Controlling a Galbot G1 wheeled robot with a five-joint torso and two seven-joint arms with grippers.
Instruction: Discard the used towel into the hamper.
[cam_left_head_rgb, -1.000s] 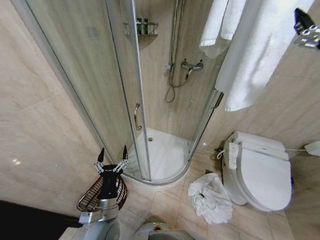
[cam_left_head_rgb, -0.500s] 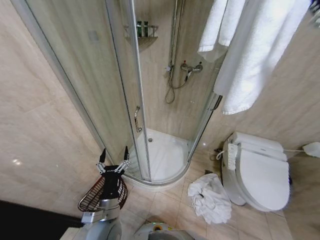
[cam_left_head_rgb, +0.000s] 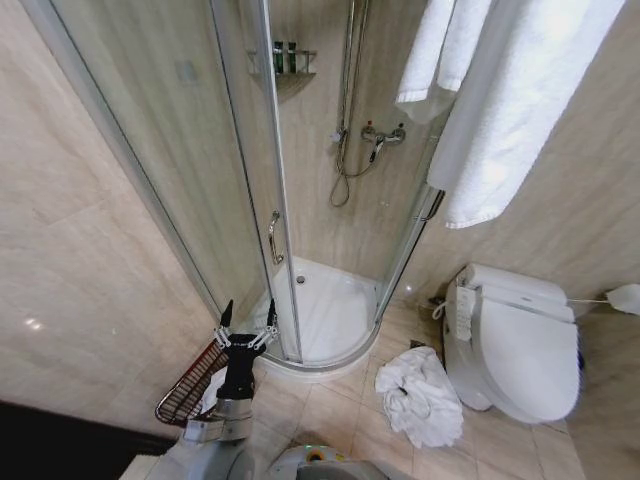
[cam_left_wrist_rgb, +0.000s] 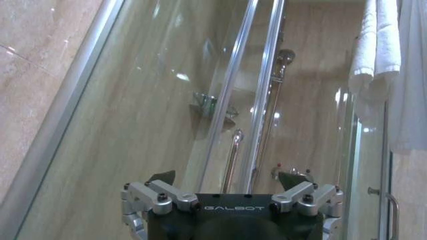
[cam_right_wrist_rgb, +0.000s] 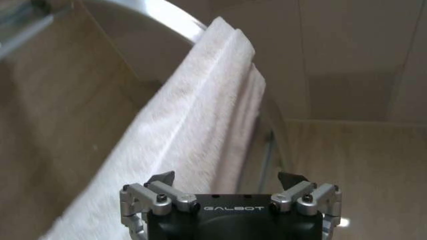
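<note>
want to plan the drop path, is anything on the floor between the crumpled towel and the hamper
Nothing visible lies on the tiles between them. The crumpled towel sits beside the toilet; the hamper stands against the wall left of the shower base. The left gripper, fingers open, hangs over the hamper's rim, partly covering it.

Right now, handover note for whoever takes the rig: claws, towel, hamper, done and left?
Left claw: open, empty, raised in front of the shower door, above the hamper.
Right claw: open, empty, up beside the hanging white towel on the rail.
Used towel: the white one hanging on the rail, held by neither claw.
Hamper: wire basket on the floor at the robot's left, by the shower glass.
Done: nothing grasped yet.
Left: take down the hanging towel, drop it into the hamper.
</note>
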